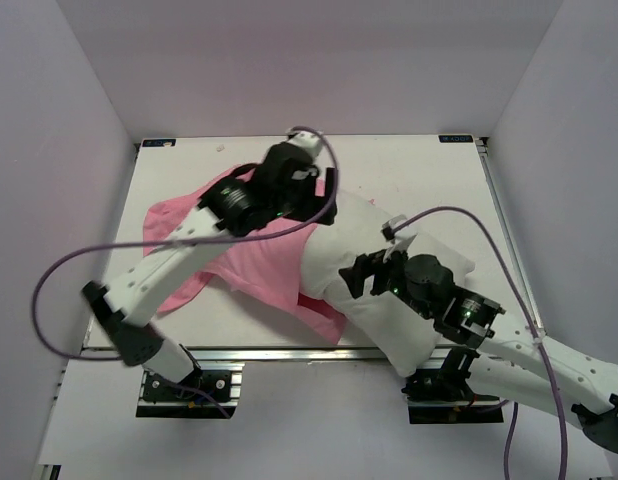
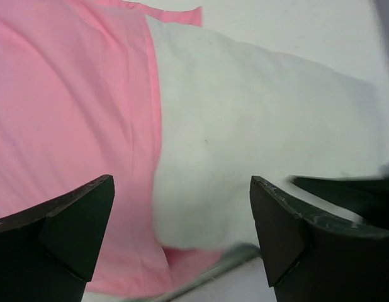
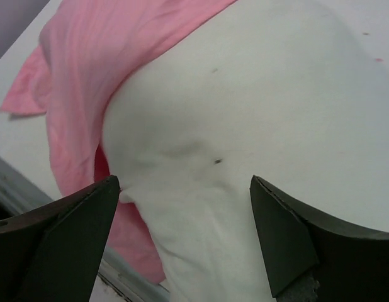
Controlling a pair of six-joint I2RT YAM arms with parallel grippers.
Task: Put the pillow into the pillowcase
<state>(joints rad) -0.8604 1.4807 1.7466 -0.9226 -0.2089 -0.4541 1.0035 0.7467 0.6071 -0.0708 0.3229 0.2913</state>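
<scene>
The white pillow lies at centre right, its near end hanging over the table's front edge. The pink pillowcase lies to its left. Pink cloth shows both over and under the pillow's left end. My left gripper is open above the line where the pillowcase meets the pillow, holding nothing. My right gripper is open just above the pillow's near left part, beside the pillowcase, holding nothing. Both show open in their wrist views: left gripper, right gripper.
The white table has a metal rail along its front edge. Plain walls stand at the left, back and right. Purple cables loop off both arms.
</scene>
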